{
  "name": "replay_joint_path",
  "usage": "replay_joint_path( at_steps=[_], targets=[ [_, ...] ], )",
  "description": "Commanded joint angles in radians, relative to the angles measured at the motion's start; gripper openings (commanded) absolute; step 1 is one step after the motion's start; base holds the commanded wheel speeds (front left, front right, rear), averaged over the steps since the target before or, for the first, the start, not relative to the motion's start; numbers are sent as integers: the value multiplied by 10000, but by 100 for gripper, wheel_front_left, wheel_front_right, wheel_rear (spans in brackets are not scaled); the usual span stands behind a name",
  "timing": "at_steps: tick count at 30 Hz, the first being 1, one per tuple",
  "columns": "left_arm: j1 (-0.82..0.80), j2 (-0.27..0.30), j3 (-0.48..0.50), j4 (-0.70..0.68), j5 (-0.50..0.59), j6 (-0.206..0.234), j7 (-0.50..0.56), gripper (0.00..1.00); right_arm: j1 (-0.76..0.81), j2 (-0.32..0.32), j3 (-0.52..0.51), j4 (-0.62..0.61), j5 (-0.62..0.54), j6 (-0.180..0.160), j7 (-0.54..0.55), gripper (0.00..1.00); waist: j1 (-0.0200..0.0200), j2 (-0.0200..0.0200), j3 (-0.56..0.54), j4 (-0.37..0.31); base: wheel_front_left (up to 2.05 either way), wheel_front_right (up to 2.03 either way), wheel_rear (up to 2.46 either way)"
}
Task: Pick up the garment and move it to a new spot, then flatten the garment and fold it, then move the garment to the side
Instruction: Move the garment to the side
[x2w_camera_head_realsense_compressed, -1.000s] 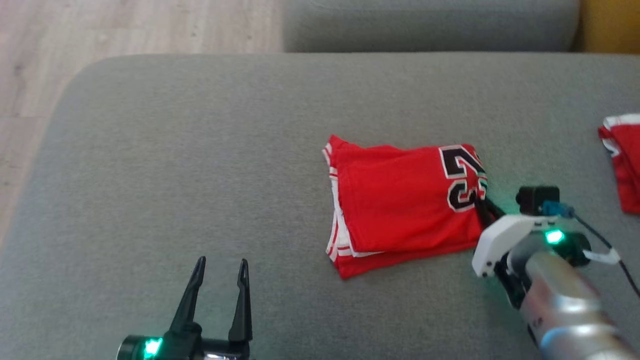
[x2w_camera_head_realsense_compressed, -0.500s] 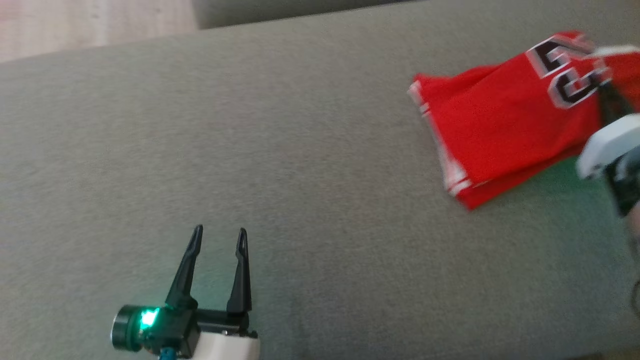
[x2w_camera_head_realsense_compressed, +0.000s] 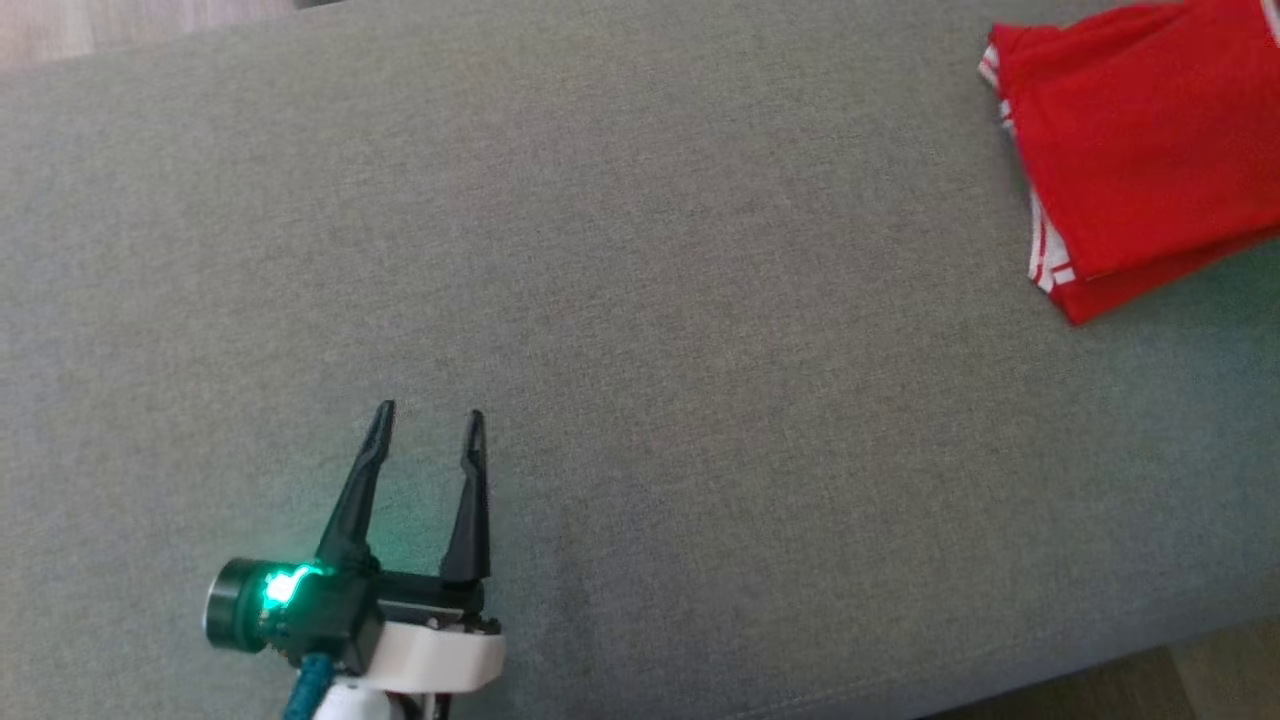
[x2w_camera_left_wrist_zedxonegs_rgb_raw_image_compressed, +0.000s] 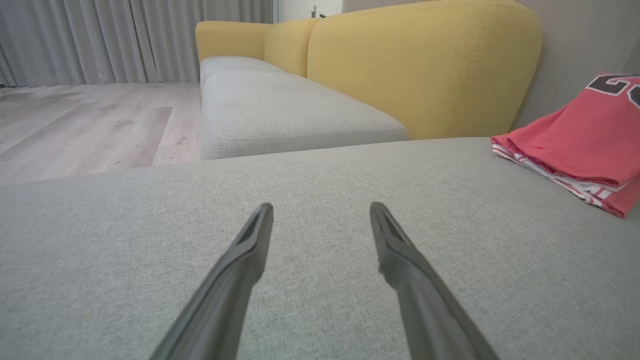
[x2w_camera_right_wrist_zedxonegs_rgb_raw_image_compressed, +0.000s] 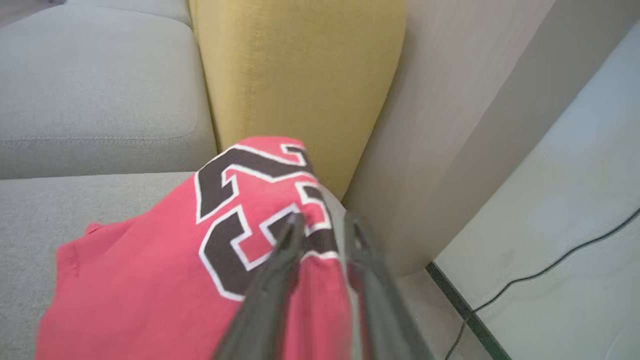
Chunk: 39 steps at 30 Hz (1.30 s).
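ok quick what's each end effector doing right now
left end effector: open, empty.
right end effector: jaws narrowly parted at the red jersey; grip cannot be told.

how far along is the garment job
Done: the red jersey is folded and lies at the right end of the gray cushion. In hand: the right pincer is at its numbered edge, grip unclear. To do: likely releasing and pulling clear. The left pincer is open, idle.

A wide grey fabric sofa cushion (x2w_camera_head_realsense_compressed: 640, 300) lies in front. Behind it stands a yellow upholstered backrest (x2w_camera_left_wrist_zedxonegs_rgb_raw_image_compressed: 425, 65), and a second grey seat cushion (x2w_camera_left_wrist_zedxonegs_rgb_raw_image_compressed: 280, 110) is beside it. Further away are a light wooden floor (x2w_camera_left_wrist_zedxonegs_rgb_raw_image_compressed: 90, 125) and grey pleated curtains (x2w_camera_left_wrist_zedxonegs_rgb_raw_image_compressed: 100, 40). A thin black cable (x2w_camera_right_wrist_zedxonegs_rgb_raw_image_compressed: 550, 265) lies on a pale floor strip (x2w_camera_right_wrist_zedxonegs_rgb_raw_image_compressed: 575, 310).
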Motion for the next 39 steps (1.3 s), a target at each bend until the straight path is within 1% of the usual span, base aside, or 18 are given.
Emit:
replay_joint_path(
  at_steps=[1,3,5,7,10,13,15,18,20,21,25,27,29,34,39],
  targets=[
    [-163,-50,435,-217,-180,-125,-51,100,-90,-289,-231,-153,-249,65,-54,100,-1,0,-110,63,0,0,0],
    [-107,-50,506,-190,-461,-237,-51,100,34,-203,-574,-111,-528,65,-189,100,-1,0,-296,112,0,0,0],
    [-70,-51,532,-151,-502,-283,-51,100,134,-137,-754,-98,-701,65,-265,100,-1,0,-420,141,0,0,0],
    [20,-51,584,-5,-641,-338,-51,100,417,132,-1145,-97,-980,65,-404,100,-1,0,-732,210,0,0,0],
    [136,-51,645,289,-795,-301,-51,100,1071,836,-1603,-293,-1344,65,-574,100,-1,0,-1301,315,0,0,0],
    [268,-52,607,513,-1060,-225,-51,100,2040,1789,-1821,-674,-1397,65,-685,100,-1,0,-1943,479,0,0,0],
    [386,-52,561,758,-1244,-154,-51,100,2792,2471,-1639,-1000,-1214,65,-728,100,-1,0,-2403,609,0,0,0],
    [569,-52,460,897,-1417,-30,-51,100,4052,3288,-1099,-1631,-871,65,-760,100,-1,0,-3079,854,0,0,0],
    [674,-52,388,901,-1446,41,-51,100,4867,3801,-620,-2436,-499,65,-765,100,-1,0,-3324,1030,0,0,0],
    [757,-52,345,896,-1443,136,-51,100,5789,4107,-123,-3443,-27,65,-768,100,-1,0,-3639,1247,0,0,0],
    [1038,-52,335,945,-1358,426,-51,100,7570,4347,942,-5755,728,65,-769,100,-1,0,-4178,1638,0,0,0],
    [1152,-52,421,968,-1322,616,-51,100,8274,4341,1094,-6727,782,65,-770,100,-1,0,-4374,1801,0,0,0],
    [1261,-52,504,939,-1298,745,-51,100,8844,4359,1074,-7419,736,65,-770,100,-1,0,-4531,1934,0,0,0],
    [1597,-52,702,649,-1234,856,-51,100,9711,4376,1132,-8115,293,65,-771,100,-1,0,-4772,2135,0,0,0],
    [1864,-52,829,432,-1147,735,-51,100,10049,4485,1034,-8407,33,65,-771,100,-1,0,-4830,2188,0,0,0]
  ],
)
